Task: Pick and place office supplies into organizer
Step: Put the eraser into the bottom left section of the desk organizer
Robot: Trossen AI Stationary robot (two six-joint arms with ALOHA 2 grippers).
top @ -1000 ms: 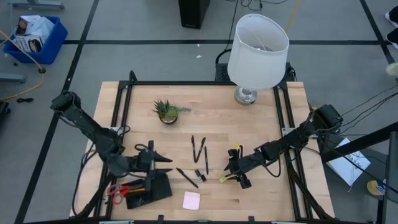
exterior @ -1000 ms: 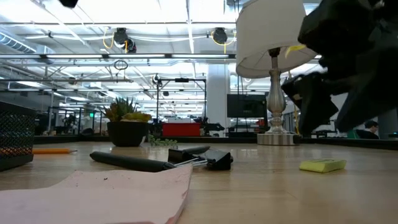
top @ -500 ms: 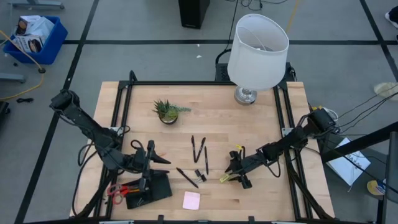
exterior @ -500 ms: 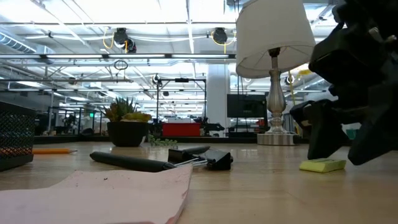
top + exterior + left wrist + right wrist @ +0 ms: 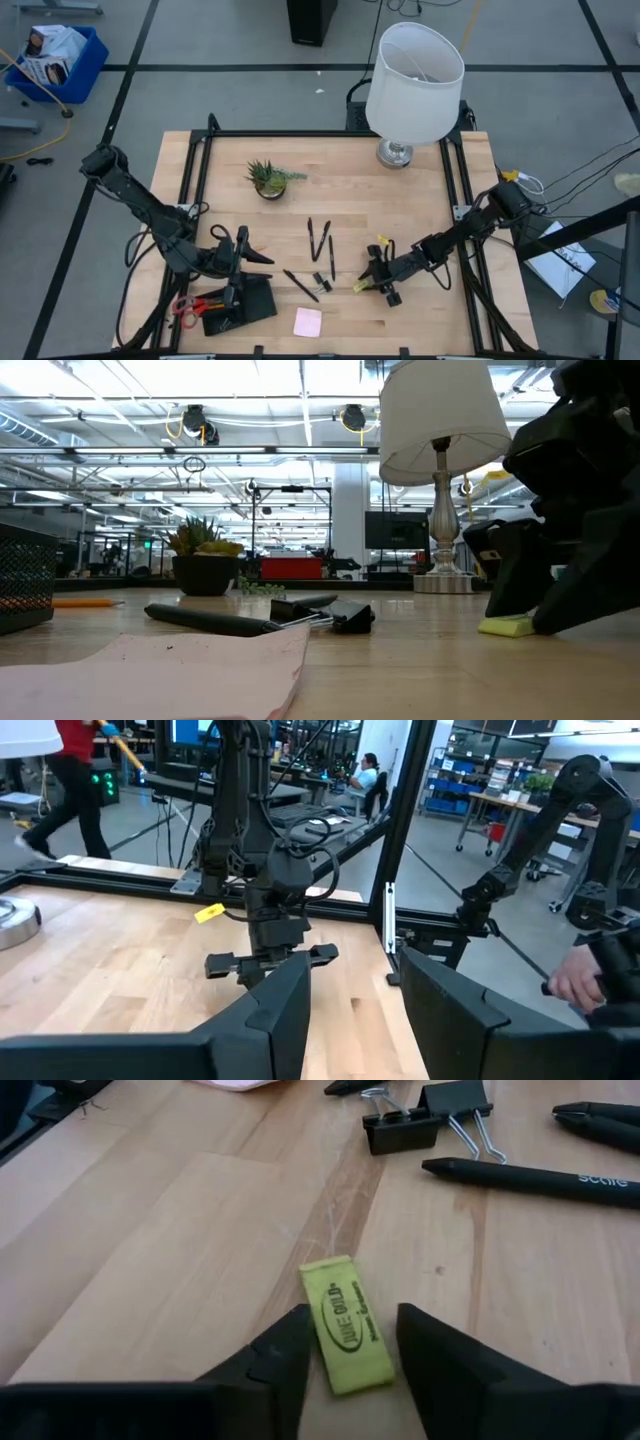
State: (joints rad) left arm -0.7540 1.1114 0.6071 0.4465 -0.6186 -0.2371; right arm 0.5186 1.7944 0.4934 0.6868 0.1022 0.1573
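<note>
A small yellow-green block (image 5: 345,1325) lies flat on the wooden table (image 5: 420,200), right of centre. My right gripper (image 5: 350,1355) is down at it, slanting from the right, its fingers standing close on either long side of the block (image 5: 505,626). My left gripper (image 5: 262,258) hovers level and open above the black organizer (image 5: 240,305) at the near left, with nothing between its fingers (image 5: 350,990). Red-handled scissors (image 5: 195,305) lie at the organizer. Black pens (image 5: 320,240), black clips (image 5: 425,1115) and a pink pad (image 5: 308,321) lie on the table. My right gripper has one finger (image 5: 285,1355) along each long side of the block, near its closer end, coming down at a slant from the table's right. A thin strip of wood shows beside one finger (image 5: 430,1350). Whether the other finger touches the block I cannot tell. The block lies flat.
A white-shaded lamp (image 5: 415,80) stands at the far right of the table and a small potted plant (image 5: 268,178) at the far left of centre. An orange pencil (image 5: 85,602) lies by the organizer's mesh wall (image 5: 20,575). Bare wood lies between pens and lamp.
My right gripper has sunk to the table and moved slightly toward the near edge, coming down over the yellow-green block. Its fingers have drawn closer together around the block. The block has stayed where it was.
</note>
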